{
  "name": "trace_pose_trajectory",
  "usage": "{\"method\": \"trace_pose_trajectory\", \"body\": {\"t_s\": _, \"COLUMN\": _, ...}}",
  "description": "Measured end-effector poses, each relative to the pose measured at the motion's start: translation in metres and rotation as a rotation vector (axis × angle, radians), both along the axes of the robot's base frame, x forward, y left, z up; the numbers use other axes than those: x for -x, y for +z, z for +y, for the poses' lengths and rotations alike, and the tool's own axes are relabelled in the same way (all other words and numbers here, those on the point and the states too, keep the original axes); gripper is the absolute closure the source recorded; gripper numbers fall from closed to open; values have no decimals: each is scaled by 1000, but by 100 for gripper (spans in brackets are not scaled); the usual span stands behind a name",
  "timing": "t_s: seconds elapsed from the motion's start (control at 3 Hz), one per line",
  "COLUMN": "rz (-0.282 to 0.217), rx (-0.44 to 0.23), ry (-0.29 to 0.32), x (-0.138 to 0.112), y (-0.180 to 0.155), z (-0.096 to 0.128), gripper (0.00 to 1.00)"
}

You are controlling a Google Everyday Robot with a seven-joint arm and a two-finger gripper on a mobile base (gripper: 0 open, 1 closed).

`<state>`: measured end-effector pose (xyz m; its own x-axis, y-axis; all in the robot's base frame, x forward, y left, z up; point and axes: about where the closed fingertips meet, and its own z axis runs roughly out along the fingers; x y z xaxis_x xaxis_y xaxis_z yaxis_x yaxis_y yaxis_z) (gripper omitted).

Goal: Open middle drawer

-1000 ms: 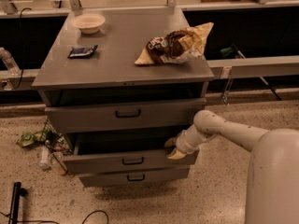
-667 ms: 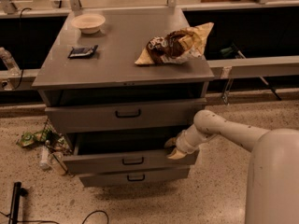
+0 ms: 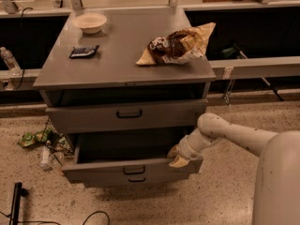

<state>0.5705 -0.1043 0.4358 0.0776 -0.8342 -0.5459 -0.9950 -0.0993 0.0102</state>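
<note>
The middle drawer (image 3: pixel 98 171) is a wide grey drawer with a low front panel and a small black loop handle (image 3: pixel 134 170). It stands pulled well out of the grey cabinet (image 3: pixel 117 64), and its inside is dark. My gripper (image 3: pixel 177 157) is at the right end of the drawer's front panel, at its top edge, with my white arm (image 3: pixel 234 135) reaching in from the right. Above it, the taller-fronted top drawer (image 3: pixel 126 115) sits slightly out. The bottom drawer's handle (image 3: pixel 137 179) shows just under the middle one.
On the cabinet top are a beige bowl (image 3: pixel 90 22), a black packet (image 3: pixel 84 51) and a crumpled snack bag (image 3: pixel 176 45). Litter and a bottle (image 3: pixel 44 146) lie on the floor to the left. A black pole and cable (image 3: pixel 16 203) lie at the lower left.
The middle drawer has slid further out towards the camera, and my gripper has moved with its right end, down and forward.
</note>
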Motion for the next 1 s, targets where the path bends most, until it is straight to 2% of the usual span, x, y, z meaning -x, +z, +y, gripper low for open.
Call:
{"method": "trace_pose_trajectory", "body": {"t_s": 0.33, "rz": 112, "rx": -4, "ry": -3, "x": 42, "y": 9, "z": -1, "gripper": 79}}
{"method": "trace_pose_trajectory", "body": {"t_s": 0.67, "rz": 177, "rx": -4, "ry": -6, "x": 67, "y": 15, "z": -1, "gripper": 91}}
{"method": "trace_pose_trajectory", "body": {"t_s": 1.0, "rz": 164, "rx": 15, "ry": -44, "x": 71, "y": 41, "z": -9, "gripper": 62}}
